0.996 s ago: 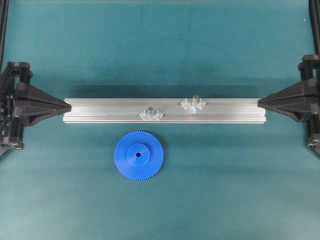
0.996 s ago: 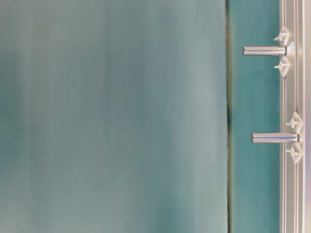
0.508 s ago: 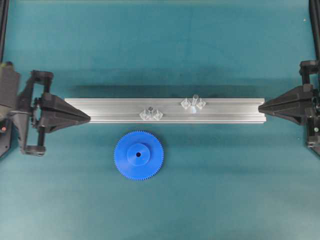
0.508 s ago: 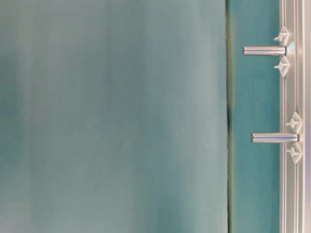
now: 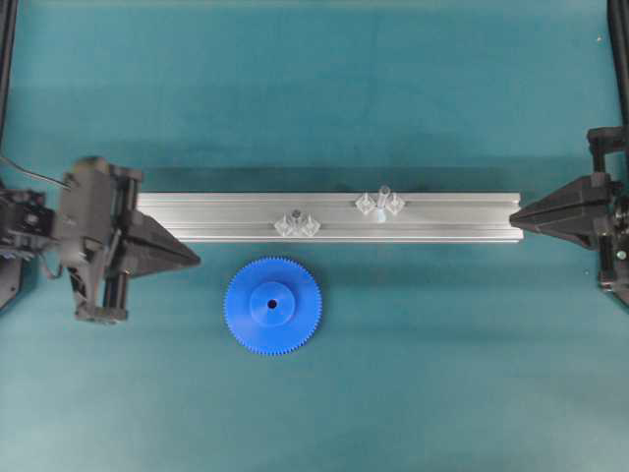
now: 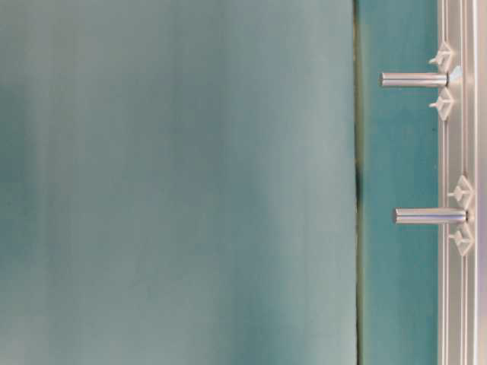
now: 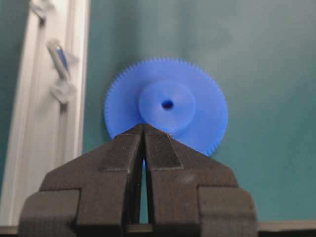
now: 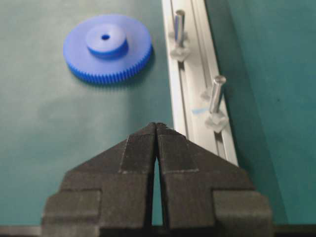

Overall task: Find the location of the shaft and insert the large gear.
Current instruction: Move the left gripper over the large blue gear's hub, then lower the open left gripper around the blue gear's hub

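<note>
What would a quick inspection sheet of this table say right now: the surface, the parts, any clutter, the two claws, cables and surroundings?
Surface: teal mat, no marks seen.
Job's things: large gear lies flat on the mat, hub up, in front of the aluminium rail, apart from it. The shaft stands upright on the rail between clear pieces; a pin of about the same length stands to its left.
Clutter: nothing seen.
Grippers: left gripper shut, empty, pointing at the gear without touching it. Right gripper shut, empty, at the rail's right end; contact cannot be told.
Cables: a thin one behind the left arm.
Surroundings: dark frame bars at the edges.
</note>
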Motion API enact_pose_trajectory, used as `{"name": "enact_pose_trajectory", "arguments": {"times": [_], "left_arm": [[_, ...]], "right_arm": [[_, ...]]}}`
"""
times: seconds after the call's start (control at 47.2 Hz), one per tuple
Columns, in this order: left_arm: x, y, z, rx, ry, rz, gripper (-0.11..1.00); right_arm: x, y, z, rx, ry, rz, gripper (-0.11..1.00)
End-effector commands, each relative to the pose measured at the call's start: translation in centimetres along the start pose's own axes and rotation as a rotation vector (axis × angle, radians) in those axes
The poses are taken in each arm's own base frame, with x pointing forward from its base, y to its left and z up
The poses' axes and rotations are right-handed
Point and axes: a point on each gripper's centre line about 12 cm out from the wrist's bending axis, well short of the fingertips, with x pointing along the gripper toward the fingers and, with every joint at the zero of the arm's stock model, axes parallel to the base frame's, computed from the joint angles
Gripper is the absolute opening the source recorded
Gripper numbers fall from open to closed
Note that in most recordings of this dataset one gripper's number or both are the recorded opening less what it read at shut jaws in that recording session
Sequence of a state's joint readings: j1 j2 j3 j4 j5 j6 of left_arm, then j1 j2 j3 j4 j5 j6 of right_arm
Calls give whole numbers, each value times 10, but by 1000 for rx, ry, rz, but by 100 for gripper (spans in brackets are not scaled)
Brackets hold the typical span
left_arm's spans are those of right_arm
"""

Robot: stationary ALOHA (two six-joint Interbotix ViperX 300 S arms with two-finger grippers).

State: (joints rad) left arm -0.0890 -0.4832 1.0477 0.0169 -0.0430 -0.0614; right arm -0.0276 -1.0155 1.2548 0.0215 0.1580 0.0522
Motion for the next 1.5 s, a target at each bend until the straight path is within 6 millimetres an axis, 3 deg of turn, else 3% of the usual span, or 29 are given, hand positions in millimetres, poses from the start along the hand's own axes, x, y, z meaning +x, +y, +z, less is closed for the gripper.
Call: {"name": "enact_pose_trajectory", "arguments": {"times": [0.0,0.614,0.953,1.483], "left_arm": [[7,-6,11,12,22,-16,1],[62,-10,22,22,243,-9,1],[92,-20,28,30,279,-25,1],[120,-22,35,38,522,-5,1]], "right_arm": [[1,-1,2,15,3,-5,1],[1,-2,-7,34,28,-10,1],[1,-2,-9,54,24,-10,1],[1,-2,-11,54,34,-11,1]]}}
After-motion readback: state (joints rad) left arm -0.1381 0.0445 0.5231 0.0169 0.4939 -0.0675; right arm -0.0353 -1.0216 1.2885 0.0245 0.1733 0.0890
